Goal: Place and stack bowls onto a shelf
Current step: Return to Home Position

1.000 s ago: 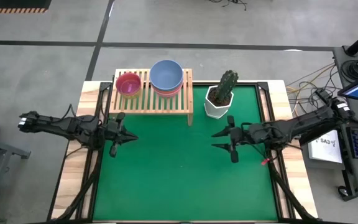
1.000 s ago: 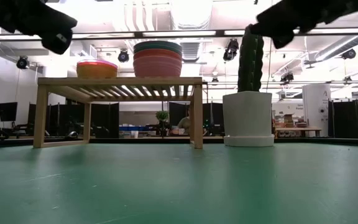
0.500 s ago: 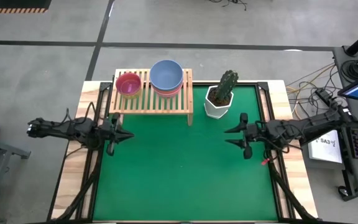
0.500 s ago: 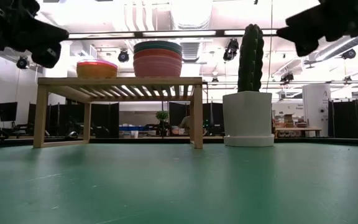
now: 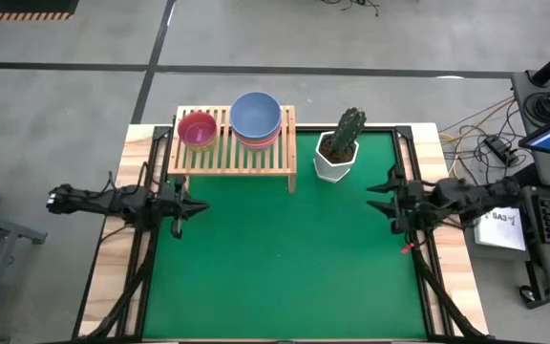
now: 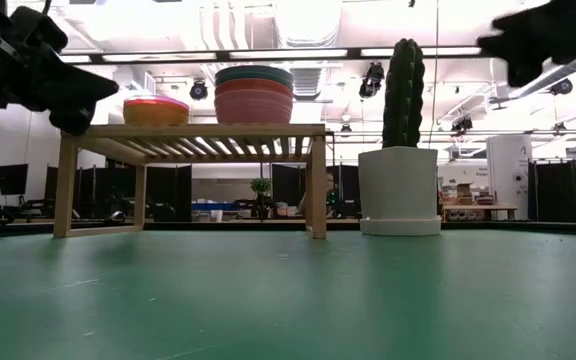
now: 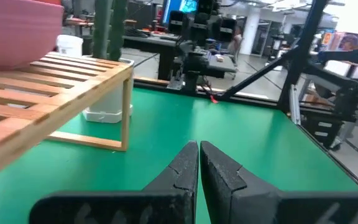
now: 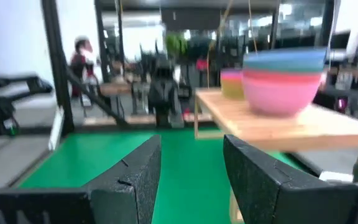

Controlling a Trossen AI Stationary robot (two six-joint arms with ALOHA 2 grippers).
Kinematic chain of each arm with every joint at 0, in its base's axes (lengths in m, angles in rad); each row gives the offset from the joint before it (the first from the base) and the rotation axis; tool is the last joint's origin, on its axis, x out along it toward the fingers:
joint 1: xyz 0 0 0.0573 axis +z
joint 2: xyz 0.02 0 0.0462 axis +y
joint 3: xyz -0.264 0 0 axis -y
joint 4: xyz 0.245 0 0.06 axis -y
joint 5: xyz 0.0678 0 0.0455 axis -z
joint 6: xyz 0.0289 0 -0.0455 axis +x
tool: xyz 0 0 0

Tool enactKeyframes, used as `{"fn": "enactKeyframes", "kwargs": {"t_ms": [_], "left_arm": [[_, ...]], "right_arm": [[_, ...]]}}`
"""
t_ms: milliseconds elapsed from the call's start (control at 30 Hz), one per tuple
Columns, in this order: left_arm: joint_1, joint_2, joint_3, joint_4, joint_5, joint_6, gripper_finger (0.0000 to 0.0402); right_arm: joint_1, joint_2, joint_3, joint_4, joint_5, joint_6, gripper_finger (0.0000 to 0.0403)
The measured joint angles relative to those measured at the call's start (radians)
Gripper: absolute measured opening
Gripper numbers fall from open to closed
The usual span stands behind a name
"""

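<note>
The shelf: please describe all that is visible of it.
The shelf is a low rack of light wood, with a top of parallel slats and legs at both ends. It stands upright on the green mat, at the mat's edge farthest from the low camera. On top rest a small bowl stack near one end and a larger bowl stack, topped blue, toward the other. Nothing shows under it. A white cactus pot stands beside it, apart.
</note>
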Motion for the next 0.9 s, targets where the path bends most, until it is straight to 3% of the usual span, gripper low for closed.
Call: {"fn": "enactKeyframes", "kwargs": {"t_ms": [133,233,433,600,900], "left_arm": [[0.000,0.004,-0.047,0.121,0.091,0.037,0.0000],[0.000,0.007,-0.060,0.148,0.128,0.064,0.0000],[0.000,0.015,-0.060,0.149,0.128,0.084,0.0000],[0.000,0.016,-0.060,0.154,0.083,-0.041,0.0000],[0.000,0.032,-0.054,0.147,0.069,-0.049,0.0000]], "right_arm": [[0.000,-0.092,-0.017,-0.023,-0.052,-0.044,0.0164],[0.000,-0.089,-0.021,-0.021,-0.078,-0.037,0.0164],[0.000,-0.082,-0.065,-0.005,-0.151,-0.011,0.0164],[0.000,-0.091,-0.152,0.122,-0.271,0.008,0.0164],[0.000,-0.083,-0.206,0.150,-0.281,-0.050,0.0164]]}}
